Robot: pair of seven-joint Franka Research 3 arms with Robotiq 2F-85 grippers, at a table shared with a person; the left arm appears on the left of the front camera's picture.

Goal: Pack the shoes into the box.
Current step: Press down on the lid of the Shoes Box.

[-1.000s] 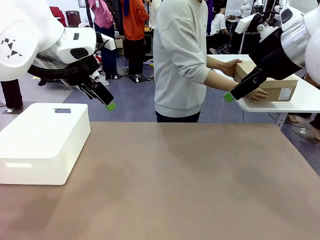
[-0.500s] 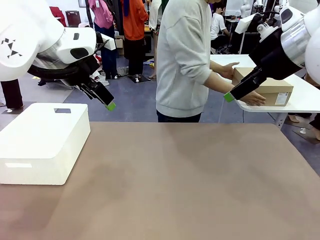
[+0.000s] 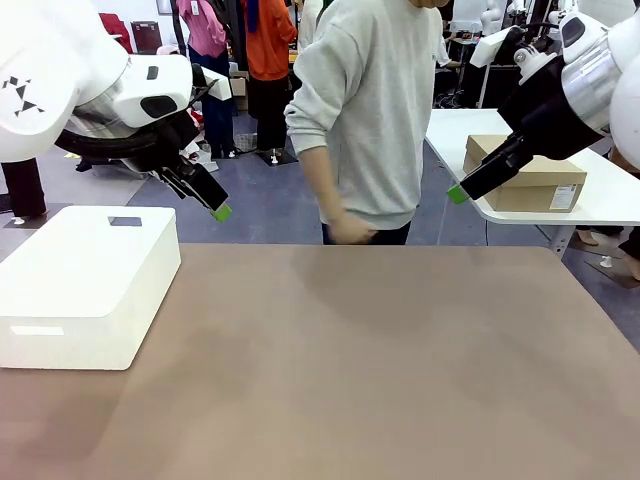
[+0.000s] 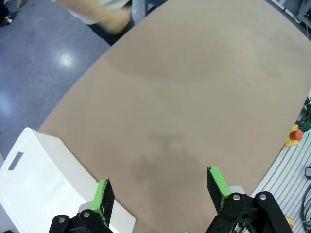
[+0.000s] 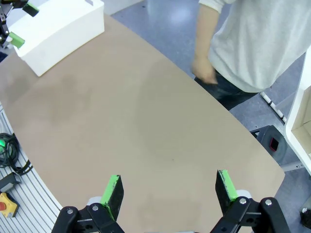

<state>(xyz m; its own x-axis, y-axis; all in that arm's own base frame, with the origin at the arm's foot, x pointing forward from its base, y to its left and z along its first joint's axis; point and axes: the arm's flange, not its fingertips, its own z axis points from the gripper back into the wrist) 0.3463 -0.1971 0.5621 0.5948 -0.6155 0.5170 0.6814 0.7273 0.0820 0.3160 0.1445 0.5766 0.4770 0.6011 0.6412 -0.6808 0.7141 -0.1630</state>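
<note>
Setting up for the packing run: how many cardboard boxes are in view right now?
1. The brown cardboard box sits closed on the white side table at far right, behind the right arm, which hides part of it. Others may be hidden behind the person.

No legible text anywhere. The box [image 3: 524, 179], closed, on the white side table [image 3: 610, 205] at right, carries a small white label on its front face, but the print is too small to read. The left arm's white shell [image 3: 30, 90] has a black triangle-pattern logo, no letters. The white bin [image 3: 85, 280] on the brown table [image 3: 350, 370] is unmarked.
</note>
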